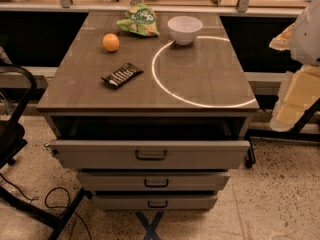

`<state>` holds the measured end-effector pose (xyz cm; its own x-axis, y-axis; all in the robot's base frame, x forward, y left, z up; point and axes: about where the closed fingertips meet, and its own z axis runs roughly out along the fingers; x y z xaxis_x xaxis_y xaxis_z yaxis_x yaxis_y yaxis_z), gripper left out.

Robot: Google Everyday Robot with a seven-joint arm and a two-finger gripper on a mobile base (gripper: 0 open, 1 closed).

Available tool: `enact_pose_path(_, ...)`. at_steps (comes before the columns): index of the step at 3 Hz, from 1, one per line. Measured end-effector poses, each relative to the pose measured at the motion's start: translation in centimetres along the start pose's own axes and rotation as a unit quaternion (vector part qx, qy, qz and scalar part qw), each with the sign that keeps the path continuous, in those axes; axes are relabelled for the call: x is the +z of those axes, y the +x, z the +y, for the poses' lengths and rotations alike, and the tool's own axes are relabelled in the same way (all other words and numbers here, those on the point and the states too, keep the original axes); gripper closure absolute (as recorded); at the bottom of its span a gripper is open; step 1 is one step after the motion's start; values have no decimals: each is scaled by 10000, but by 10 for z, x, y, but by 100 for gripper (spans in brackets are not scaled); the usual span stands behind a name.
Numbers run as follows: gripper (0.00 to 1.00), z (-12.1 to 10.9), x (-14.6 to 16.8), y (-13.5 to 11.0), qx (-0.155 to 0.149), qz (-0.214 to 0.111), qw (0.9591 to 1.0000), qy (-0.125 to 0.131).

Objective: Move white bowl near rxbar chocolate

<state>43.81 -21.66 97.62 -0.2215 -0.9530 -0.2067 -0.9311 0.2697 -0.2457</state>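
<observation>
The white bowl stands upright at the back of the cabinet top, right of centre, on the edge of a bright ring of light. The rxbar chocolate lies flat on the left half of the top, nearer the front, well apart from the bowl. My gripper hangs at the right edge of the view, beside and off the cabinet top, far from both objects and holding nothing that I can see.
An orange and a green snack bag lie at the back left. The drawer cabinet has its top drawer pulled out. A black chair stands at the left, with cables on the floor.
</observation>
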Motion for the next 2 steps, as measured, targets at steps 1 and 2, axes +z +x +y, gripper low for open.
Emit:
enact_pose_path(1,0,0,0,0,0,0,10000,0)
enact_pose_path(2,0,-26,6,-8,-8,193,9993,321)
